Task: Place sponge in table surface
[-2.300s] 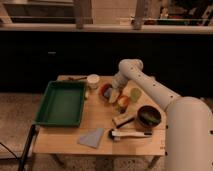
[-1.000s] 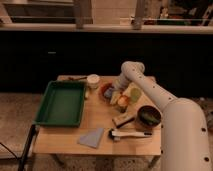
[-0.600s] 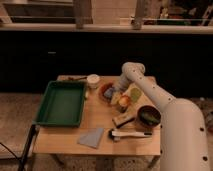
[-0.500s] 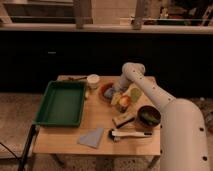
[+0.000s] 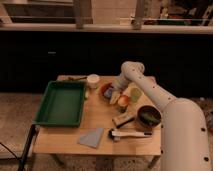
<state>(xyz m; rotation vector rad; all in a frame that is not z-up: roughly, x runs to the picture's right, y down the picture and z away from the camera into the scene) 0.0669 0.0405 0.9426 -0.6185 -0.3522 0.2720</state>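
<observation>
Sponge (image 5: 108, 91): small pale-blue block, soft-looking, with a roughly rectangular outline. It lies inside a reddish bowl (image 5: 102, 93), a little toward 1 o'clock from the middle of the desk (image 5: 100, 120). Only its upper face shows; the bowl rim hides the lower edge.

Gripper (image 5: 116, 95): at the 3 o'clock side of the reddish bowl, right next to the sponge, low over the desk. Jaws released and spread wide, with nothing seen held between them. Whether a jaw touches the sponge, cannot tell. The white arm (image 5: 150, 92) comes in from 4 o'clock and bends at an elbow near 1 o'clock.

Desk: light wood, rectangular.
- Green tray (image 5: 60, 102) at 9 o'clock.
- White cup (image 5: 93, 80) at 12 o'clock, just beside the tray's far corner.
- Grey-blue cloth (image 5: 91, 137) at 6 o'clock, lying flat.
- Tan block (image 5: 123, 119) at 4 o'clock from the centre, near a dark bowl (image 5: 148, 117) at 3 to 4 o'clock.
- White-handled tool (image 5: 127, 134) at 5 o'clock, between the cloth and the dark bowl.
- Orange-red round item (image 5: 123, 102) and a pale green item (image 5: 135, 93), both close to the gripper on its 4 o'clock side.
</observation>
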